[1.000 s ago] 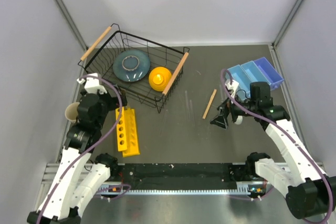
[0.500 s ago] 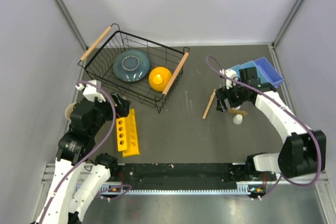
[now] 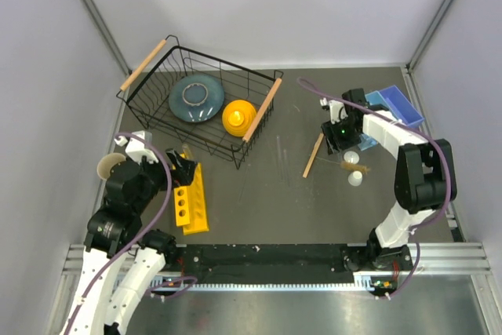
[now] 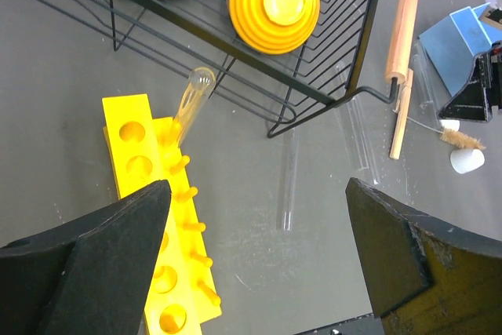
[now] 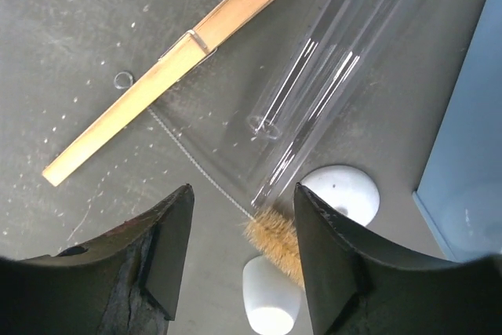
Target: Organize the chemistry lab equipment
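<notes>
Bristles, brown and tufted on a thin twisted wire, mark your small brush (image 5: pixel 276 242). It lies on the dark surface (image 5: pixel 94 5) between the spread fingers of your right hand (image 5: pixel 243 202), which grips nothing. A white round piece (image 5: pixel 341 191) sits just right of the tuft and a second white piece (image 5: pixel 269 297) just below it. Clear glass tubes (image 5: pixel 314 60) run up-right from the brush. The pale wooden stick (image 5: pixel 157 76) lies across the end of the brush's wire, upper left. Your left hand (image 4: pixel 259 217) hangs wide and empty above the yellow rack (image 4: pixel 137 154), where a clear tube (image 4: pixel 190 103) leans.
</notes>
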`<state>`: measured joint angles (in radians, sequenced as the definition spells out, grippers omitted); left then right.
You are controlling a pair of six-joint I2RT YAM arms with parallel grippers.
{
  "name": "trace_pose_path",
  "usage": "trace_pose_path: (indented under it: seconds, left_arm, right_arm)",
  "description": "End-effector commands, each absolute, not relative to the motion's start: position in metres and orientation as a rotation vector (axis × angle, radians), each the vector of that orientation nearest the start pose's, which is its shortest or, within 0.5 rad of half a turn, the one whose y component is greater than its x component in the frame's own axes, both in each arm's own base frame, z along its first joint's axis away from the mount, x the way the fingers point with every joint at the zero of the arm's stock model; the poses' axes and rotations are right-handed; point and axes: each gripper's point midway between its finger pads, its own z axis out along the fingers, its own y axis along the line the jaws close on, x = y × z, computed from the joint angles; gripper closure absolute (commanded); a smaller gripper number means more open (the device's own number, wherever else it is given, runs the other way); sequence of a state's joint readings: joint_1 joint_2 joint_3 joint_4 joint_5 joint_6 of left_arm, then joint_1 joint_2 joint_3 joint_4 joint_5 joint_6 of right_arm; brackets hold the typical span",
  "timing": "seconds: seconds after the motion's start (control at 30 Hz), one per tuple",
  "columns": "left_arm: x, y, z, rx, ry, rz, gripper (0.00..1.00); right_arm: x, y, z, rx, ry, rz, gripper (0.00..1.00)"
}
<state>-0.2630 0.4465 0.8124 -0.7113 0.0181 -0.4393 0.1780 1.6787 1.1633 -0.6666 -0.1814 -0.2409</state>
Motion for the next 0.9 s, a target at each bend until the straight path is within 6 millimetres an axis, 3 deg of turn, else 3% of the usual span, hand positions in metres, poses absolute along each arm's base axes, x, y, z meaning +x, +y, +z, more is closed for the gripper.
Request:
trace_pose_path:
  seconds: [0.0,0.47,0.87]
  left_arm:
    - [0.196,-0.072,0.248,-0.172,1.931,-0.484,0.01]
    - [0.200,-0.074,0.244,-0.171,1.945,-0.484,0.01]
    - [0.199,-0.081,0.250,-0.176,1.929,-0.538,0.01]
  right_arm:
    - [0.361,0.075,0.066,-0.559,2.655,0.172,0.47]
    - [0.366,0.065,0.033,-0.485,2.739,0.162,0.57]
    - [0.372,0.047,0.021,-0.381,2.776,0.100,0.80]
